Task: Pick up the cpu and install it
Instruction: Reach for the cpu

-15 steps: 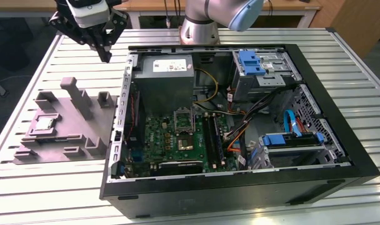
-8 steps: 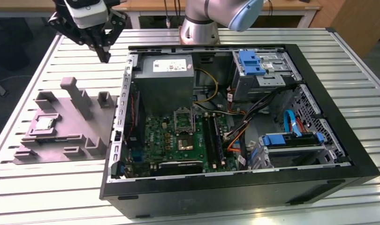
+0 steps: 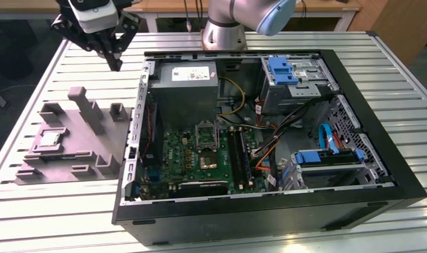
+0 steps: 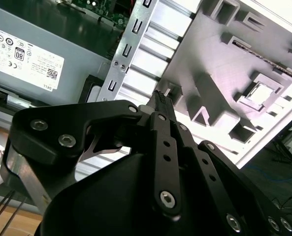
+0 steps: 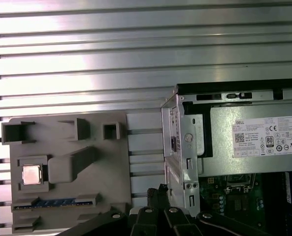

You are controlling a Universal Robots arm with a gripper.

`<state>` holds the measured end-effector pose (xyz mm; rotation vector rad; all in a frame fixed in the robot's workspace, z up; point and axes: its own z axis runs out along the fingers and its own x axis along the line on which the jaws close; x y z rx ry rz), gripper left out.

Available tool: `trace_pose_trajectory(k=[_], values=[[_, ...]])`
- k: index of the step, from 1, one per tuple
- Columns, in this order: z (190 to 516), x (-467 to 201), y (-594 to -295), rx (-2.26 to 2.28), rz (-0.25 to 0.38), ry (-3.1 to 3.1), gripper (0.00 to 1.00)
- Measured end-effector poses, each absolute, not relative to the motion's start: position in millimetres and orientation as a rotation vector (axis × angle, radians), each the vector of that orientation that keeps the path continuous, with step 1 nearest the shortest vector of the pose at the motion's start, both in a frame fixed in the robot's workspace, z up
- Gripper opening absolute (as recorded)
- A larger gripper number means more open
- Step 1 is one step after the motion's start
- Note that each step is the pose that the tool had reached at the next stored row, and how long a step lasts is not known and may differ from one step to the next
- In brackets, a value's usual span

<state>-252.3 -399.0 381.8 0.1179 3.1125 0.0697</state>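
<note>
Cpu (image 3: 48,138) lies flat, metal top up, in tray (image 3: 62,161); fingers (image 4: 161,105) pressed together

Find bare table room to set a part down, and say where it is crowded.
Bare table slats: under the tool, between the grey tray and the robot base; also beside the computer case at the exterior view's right. Crowded: inside the case.

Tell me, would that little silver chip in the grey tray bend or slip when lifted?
Probably stiff: the chip looks like a flat, metal-topped square. Likely light, being small and thin. Its smooth, shiny top may be slippery to grip.
</note>
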Motion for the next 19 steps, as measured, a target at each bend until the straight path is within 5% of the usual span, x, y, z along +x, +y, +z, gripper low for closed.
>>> trace_pose_trajectory(k=[19], values=[[379.3,-261.0,-399.0,0.118,0.070,3.113,0.11]])
